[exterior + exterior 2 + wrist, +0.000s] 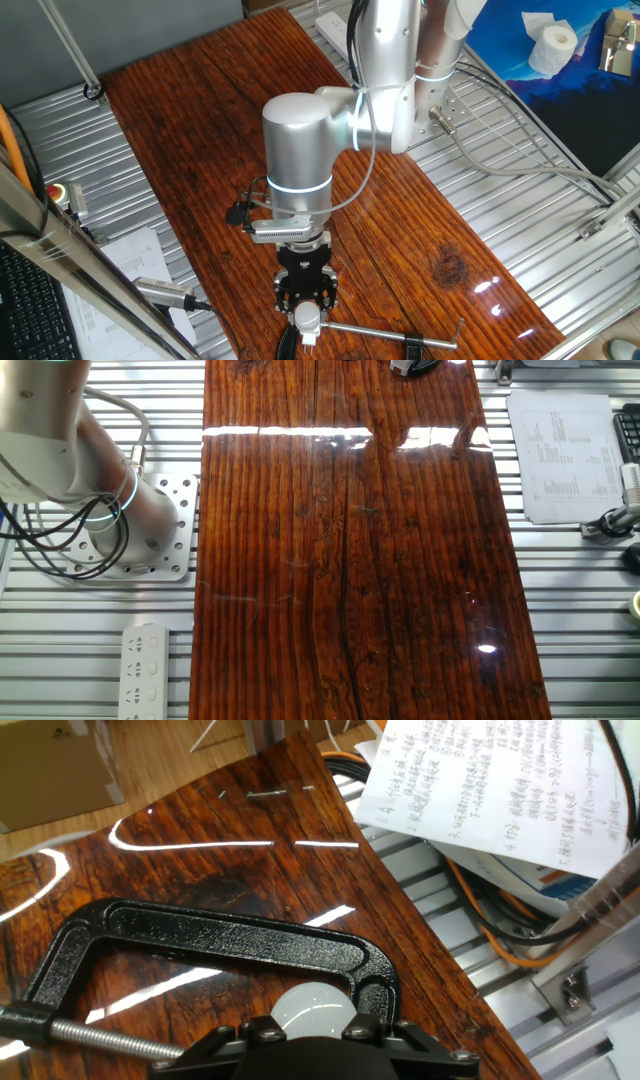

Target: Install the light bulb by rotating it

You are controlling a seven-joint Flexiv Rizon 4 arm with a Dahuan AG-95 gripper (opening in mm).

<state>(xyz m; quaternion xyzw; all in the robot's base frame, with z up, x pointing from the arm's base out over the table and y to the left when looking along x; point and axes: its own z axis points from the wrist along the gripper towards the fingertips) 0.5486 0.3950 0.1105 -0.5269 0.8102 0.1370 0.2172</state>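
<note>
From my remote station, one fixed view showed, at the left edge, a red button (55, 190) on the metal bench and a printed sheet (130, 262) beside it. The Flexiv arm (300, 140) reached down over the dark wooden tabletop (200, 110), its black gripper (307, 315) at the table's near edge. The fingers were pinched on the light bulb (307, 318), which showed white between them. Just right of the gripper lay the screw bar of a C-clamp (390, 335), and farther right, beyond the table, a toilet paper roll (553, 47) stood on a blue surface.

In the other fixed view I saw the arm's base (70, 450) bolted to a perforated plate (170, 525) at left, a white power strip (145, 670) below it, the wooden tabletop (350, 560) in the middle and a printed sheet (565, 455) at right. Neither the gripper nor the bulb appeared there.

The hand view showed the black C-clamp (220, 935) curving over the tabletop (200, 870), its threaded screw (110, 1040) at lower left. The light bulb's frosted dome (312, 1012) sat just above the gripper's (310, 1050) body, near the clamp's right jaw; its base was hidden. Printed sheets (500, 790) and orange cables (500, 935) lay at right.
</note>
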